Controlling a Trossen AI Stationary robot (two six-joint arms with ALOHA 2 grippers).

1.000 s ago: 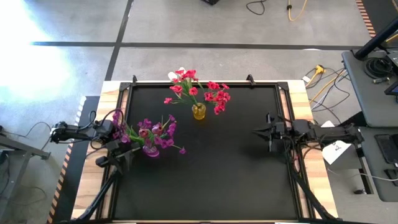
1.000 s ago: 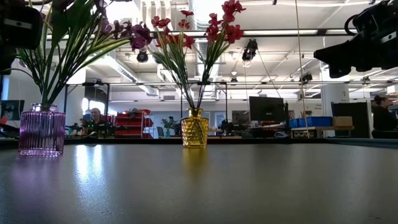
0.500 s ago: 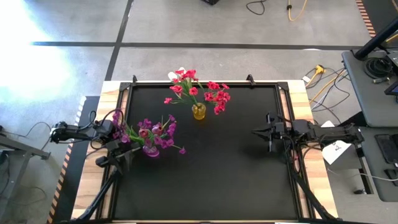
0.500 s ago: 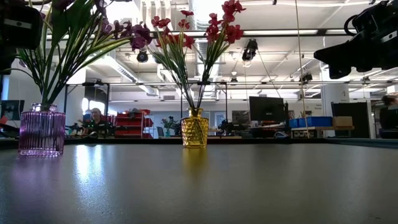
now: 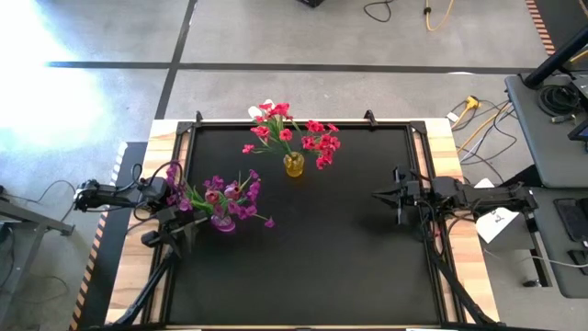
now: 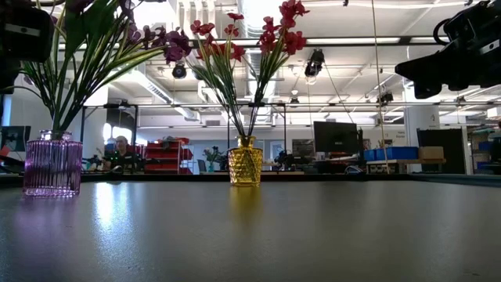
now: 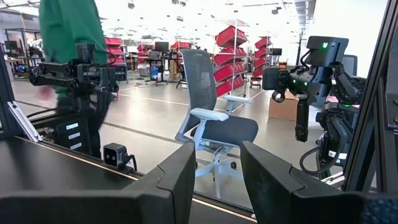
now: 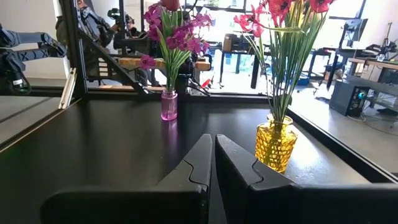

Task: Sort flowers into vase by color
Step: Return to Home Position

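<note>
A yellow glass vase (image 5: 293,165) stands near the table's far edge and holds red-pink flowers (image 5: 303,136), with a white bloom (image 5: 267,104) at their far side. A purple glass vase (image 5: 223,223) at the left holds purple flowers (image 5: 230,195). The low view shows both vases upright, the purple vase (image 6: 52,163) and the yellow vase (image 6: 245,162). My left gripper (image 5: 176,204) hovers open beside the purple bunch, raised above the table (image 7: 217,168). My right gripper (image 5: 378,194) hangs shut over the right side, pointing toward both vases (image 8: 213,155).
The black table top (image 5: 312,267) is framed by a wooden border (image 5: 464,257). Bare black surface lies between the two arms and toward the near edge. A person in green (image 7: 68,37) stands beyond the table in the left wrist view. Cables lie on the floor (image 5: 478,119) at the right.
</note>
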